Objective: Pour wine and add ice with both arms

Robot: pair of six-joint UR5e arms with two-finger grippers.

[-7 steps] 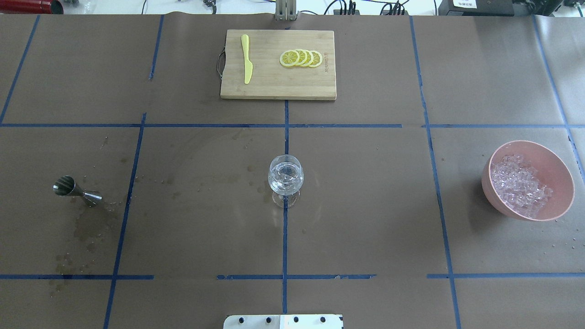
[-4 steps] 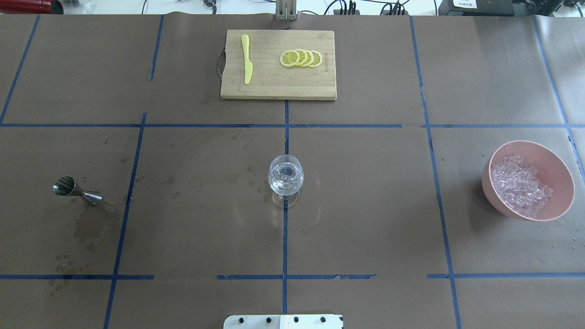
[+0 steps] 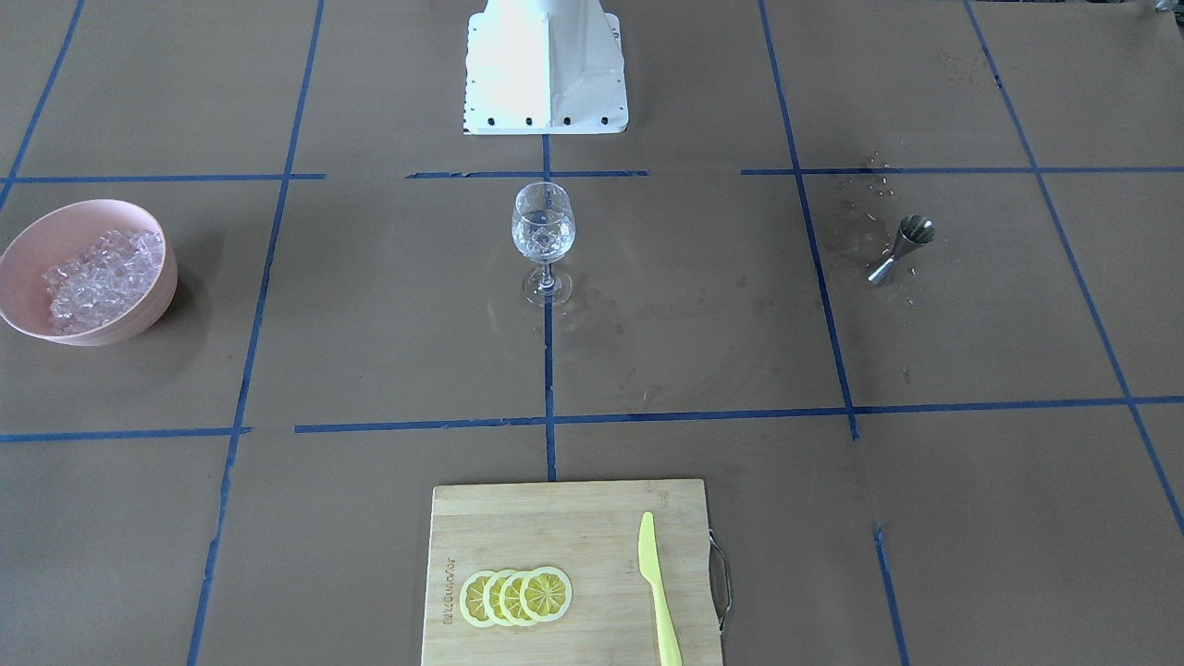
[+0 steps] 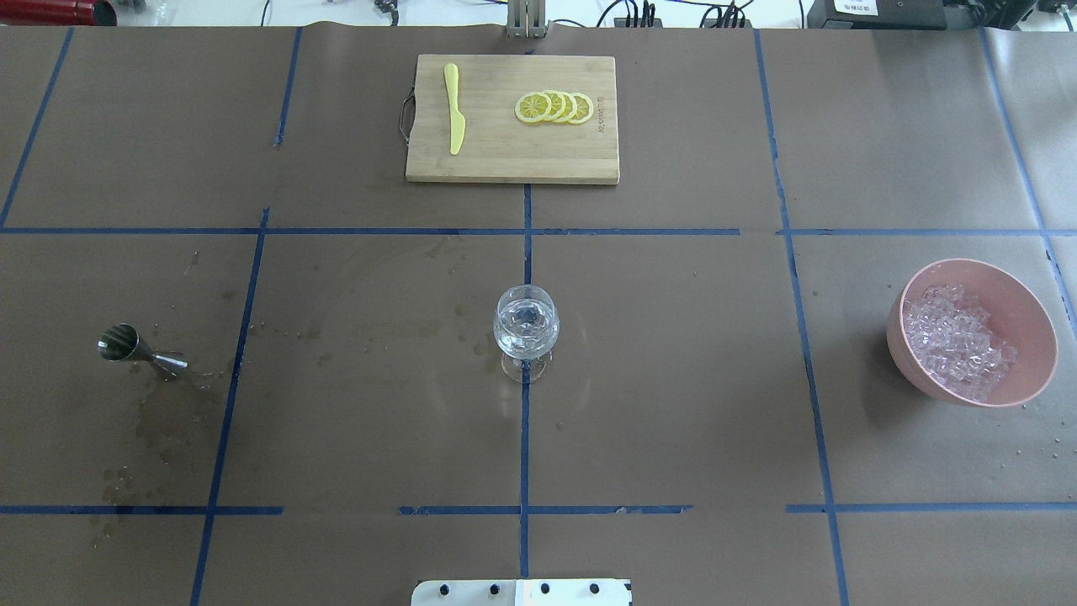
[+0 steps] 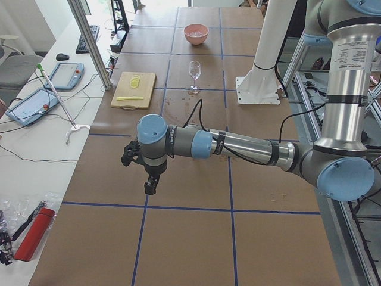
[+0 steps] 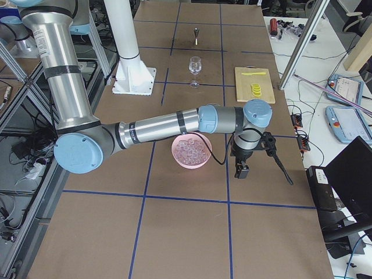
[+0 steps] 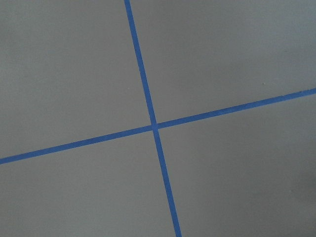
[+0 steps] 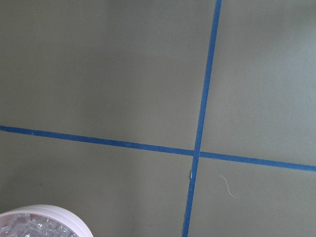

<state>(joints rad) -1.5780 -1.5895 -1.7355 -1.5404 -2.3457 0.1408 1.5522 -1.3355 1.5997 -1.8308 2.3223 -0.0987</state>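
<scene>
Wine glass (image 4: 526,324) between jigger (image 4: 139,352), bowl (image 4: 1028,313)

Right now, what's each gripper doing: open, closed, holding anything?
Left gripper: open or closed, cannot tell, seen only from the side; holding nothing.
Right gripper: open or closed, cannot tell, seen only from the side; holding nothing.

Brown table (image 4: 673,379) gridded in blue tape (image 4: 524,438), blotched with darker stains (image 4: 164,421). Pink bowl (image 4: 1028,324); clear, whitish-glinting ice (image 4: 959,341). Colourless glass (image 4: 527,324). Steel-grey jigger (image 4: 139,349). Tan wood-grain board (image 4: 505,160); yellow slices (image 4: 555,108), pale yellow knife (image 4: 455,109). White pedestal (image 3: 546,65). Silver-grey arms (image 5: 250,146), light-blue caps (image 5: 151,128).
</scene>
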